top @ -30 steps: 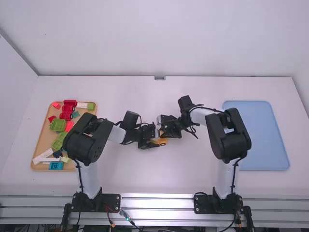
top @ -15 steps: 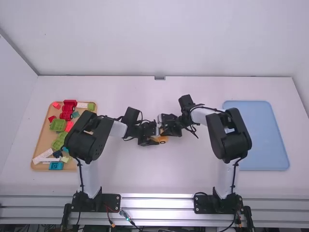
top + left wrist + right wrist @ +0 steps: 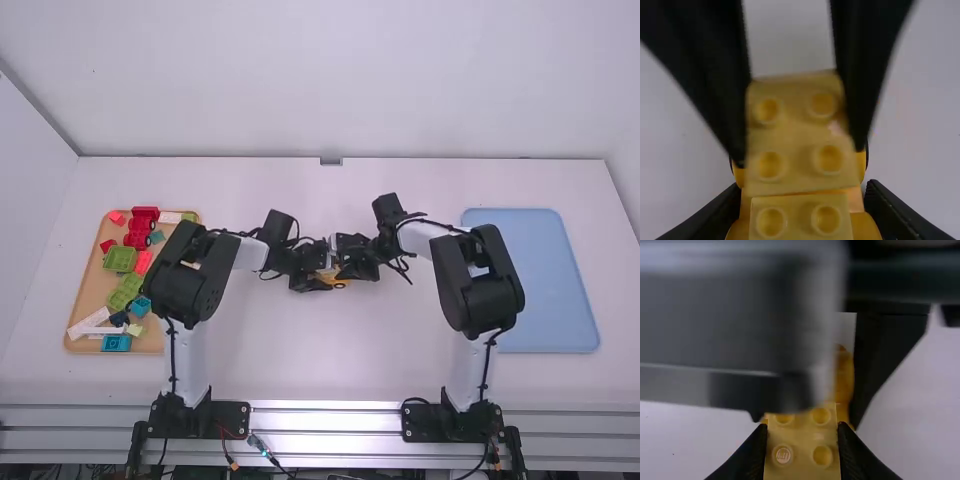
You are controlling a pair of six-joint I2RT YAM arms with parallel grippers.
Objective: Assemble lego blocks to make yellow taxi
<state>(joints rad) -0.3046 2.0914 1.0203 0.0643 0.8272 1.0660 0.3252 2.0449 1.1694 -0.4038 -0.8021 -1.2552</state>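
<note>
In the high view my left gripper (image 3: 318,281) and right gripper (image 3: 347,266) meet at mid-table around the yellow taxi body (image 3: 335,281). My left gripper (image 3: 802,192) is shut on that body in its wrist view; a studded yellow block (image 3: 800,217) forms its near top. Above it, a four-stud yellow block (image 3: 799,135) sits between the right gripper's dark fingers (image 3: 860,75). In the right wrist view, my right gripper (image 3: 802,432) is shut on this block (image 3: 802,455), with yellow body parts (image 3: 844,385) beyond. Whether block and body are joined, I cannot tell.
At the left stands a wooden tray (image 3: 88,290) with red, green, blue and white blocks. A blue tray (image 3: 540,285) lies at the right. Both forearms bend inward over the table (image 3: 330,350), their grippers nearly touching.
My left gripper and the yellow body have moved a little away from the camera, up the picture. The right gripper has shifted only slightly, staying beside the left one.
</note>
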